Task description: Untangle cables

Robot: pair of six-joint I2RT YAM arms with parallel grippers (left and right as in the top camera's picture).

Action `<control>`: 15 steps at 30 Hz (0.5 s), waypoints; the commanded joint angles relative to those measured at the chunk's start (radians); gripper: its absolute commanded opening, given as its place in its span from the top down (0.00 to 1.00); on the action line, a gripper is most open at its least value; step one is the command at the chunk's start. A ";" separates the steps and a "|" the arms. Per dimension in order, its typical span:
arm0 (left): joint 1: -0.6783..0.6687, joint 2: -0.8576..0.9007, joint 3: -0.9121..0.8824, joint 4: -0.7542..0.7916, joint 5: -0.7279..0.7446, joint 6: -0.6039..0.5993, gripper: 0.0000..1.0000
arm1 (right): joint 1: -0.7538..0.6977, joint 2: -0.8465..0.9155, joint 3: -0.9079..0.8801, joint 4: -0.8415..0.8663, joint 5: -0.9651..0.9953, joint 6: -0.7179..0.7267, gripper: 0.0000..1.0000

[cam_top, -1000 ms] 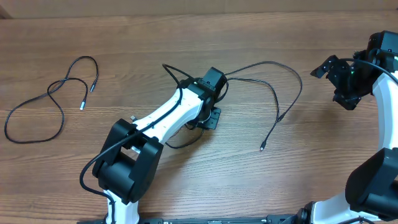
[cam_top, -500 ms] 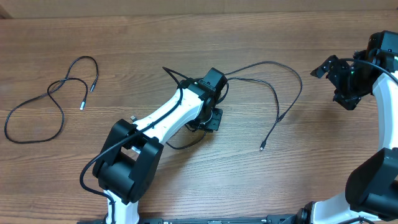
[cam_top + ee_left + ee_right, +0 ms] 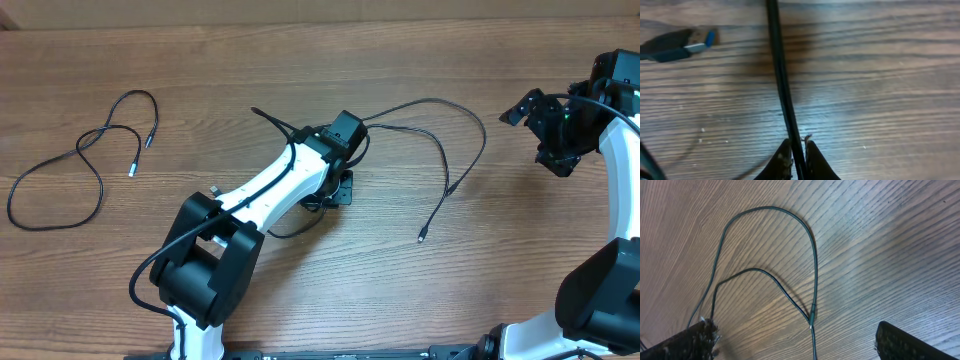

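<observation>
**Left wrist view: my fingertips nip one black cord at mid-table**

My left gripper (image 3: 798,152) is pressed onto a single cord (image 3: 781,75). The cord runs straight away from the fingertips across the table (image 3: 880,100). A blue-tongued plug (image 3: 687,42) lies apart to its left.

From overhead, the tangled cables (image 3: 435,99) arc out to the right of that gripper in two loops, with one free end lying toward the front. A separate cable (image 3: 82,147) lies well apart at far left, clear of the knot. My right gripper (image 3: 535,115) hangs spread wide near the right edge and holds nothing.

The hold sits at the very tips of my fingers, so I judge it thin, and a quick tug could let the cord slide out. The better move is probably a low, slow draw toward bare wood, away from the loops, while I watch whether the second loop drags along. If it does, I would pause and bring my right gripper over to pin that loop, so the two strands part instead of tightening
</observation>
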 commanded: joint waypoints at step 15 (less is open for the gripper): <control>-0.009 0.008 -0.003 0.005 -0.014 -0.047 0.96 | -0.003 -0.012 -0.006 0.002 0.006 -0.007 0.00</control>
